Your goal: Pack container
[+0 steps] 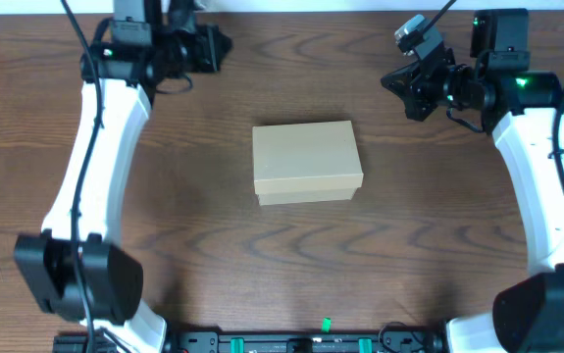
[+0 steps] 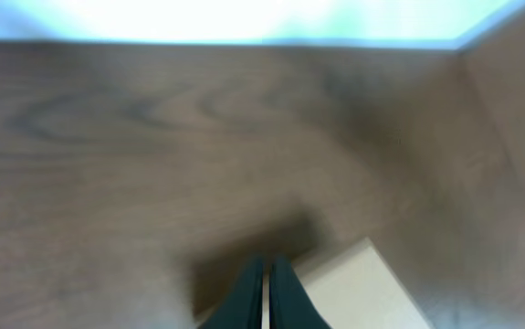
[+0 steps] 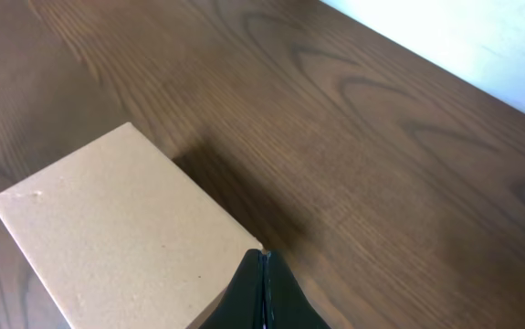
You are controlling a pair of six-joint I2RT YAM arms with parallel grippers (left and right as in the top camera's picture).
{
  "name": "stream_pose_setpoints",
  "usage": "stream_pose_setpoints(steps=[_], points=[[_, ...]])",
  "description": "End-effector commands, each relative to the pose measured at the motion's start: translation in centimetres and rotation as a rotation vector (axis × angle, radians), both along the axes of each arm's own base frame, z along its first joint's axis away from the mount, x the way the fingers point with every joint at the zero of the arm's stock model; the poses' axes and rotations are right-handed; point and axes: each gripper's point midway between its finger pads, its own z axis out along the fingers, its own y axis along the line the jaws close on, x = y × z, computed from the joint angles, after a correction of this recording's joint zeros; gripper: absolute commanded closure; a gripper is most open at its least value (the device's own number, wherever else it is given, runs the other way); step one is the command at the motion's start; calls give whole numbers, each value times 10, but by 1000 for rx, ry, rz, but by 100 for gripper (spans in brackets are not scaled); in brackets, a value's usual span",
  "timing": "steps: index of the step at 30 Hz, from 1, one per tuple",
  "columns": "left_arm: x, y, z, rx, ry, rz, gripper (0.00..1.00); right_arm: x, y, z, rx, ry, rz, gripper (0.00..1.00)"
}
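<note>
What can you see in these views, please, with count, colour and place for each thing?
container: one, tan cardboard, lid closed, centre of the table.
table: one, dark brown wood grain, beneath everything.
base rail: one, black with green marks, near edge.
left arm: one, white with black joints, left side.
right arm: one, white with black joints, right side.
left tool: one, black, fingers together, apart from the container.
right tool: one, black, fingers together, apart from the container.
</note>
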Motion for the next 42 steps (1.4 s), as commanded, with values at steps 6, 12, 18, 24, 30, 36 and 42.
stream_pose_setpoints(steps=[6,12,18,24,30,36,42], points=[[-73,-37,-42,192,148,-263,94,3,-3,8,-26,-60,30,99],[-129,-36,-74,355,355,-316,94,-4,1,6,-8,-25,41,99],[-169,-42,-95,444,469,-391,94,-11,1,0,40,84,-27,99],[-178,-46,-134,500,488,-406,94,-31,2,-10,73,228,-66,99],[-170,-45,-139,492,474,-369,94,-53,2,-19,72,335,-64,99],[-167,-47,-138,488,461,-370,94,-58,2,-20,70,357,-63,99],[-165,-48,-138,482,451,-368,94,-82,14,-28,34,422,12,99]])
